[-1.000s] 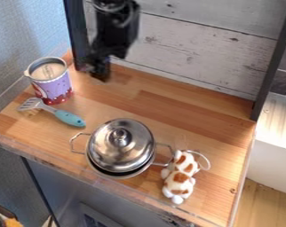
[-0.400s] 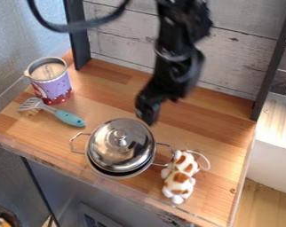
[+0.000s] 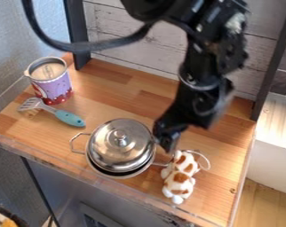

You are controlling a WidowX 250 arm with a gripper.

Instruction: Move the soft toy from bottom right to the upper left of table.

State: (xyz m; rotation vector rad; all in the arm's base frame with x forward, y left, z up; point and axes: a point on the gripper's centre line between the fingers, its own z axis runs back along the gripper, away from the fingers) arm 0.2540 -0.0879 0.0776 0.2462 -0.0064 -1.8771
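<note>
On the brown wooden worktop point(image 3: 118, 108), a round, shiny metal pot point(image 3: 123, 174) wears a domed metal lid point(image 3: 113, 150) with a knob. Just beside its right handle sits a small white plush toy with orange-brown patches point(image 3: 180, 178), a thin pale loop point(image 3: 206, 163) at its upper end. The black end effector point(image 3: 167, 141) hangs near the pot's right edge, above and left of the toy. At the left stands a purple cup with a red lower band point(image 3: 53, 88); near it lies a slotted grey spatula with a turquoise handle point(image 3: 69, 118).

soft toy point(image 3: 180, 179) right of pot point(image 3: 120, 148), spatula point(image 3: 52, 111) and cup point(image 3: 49, 80) left
</note>
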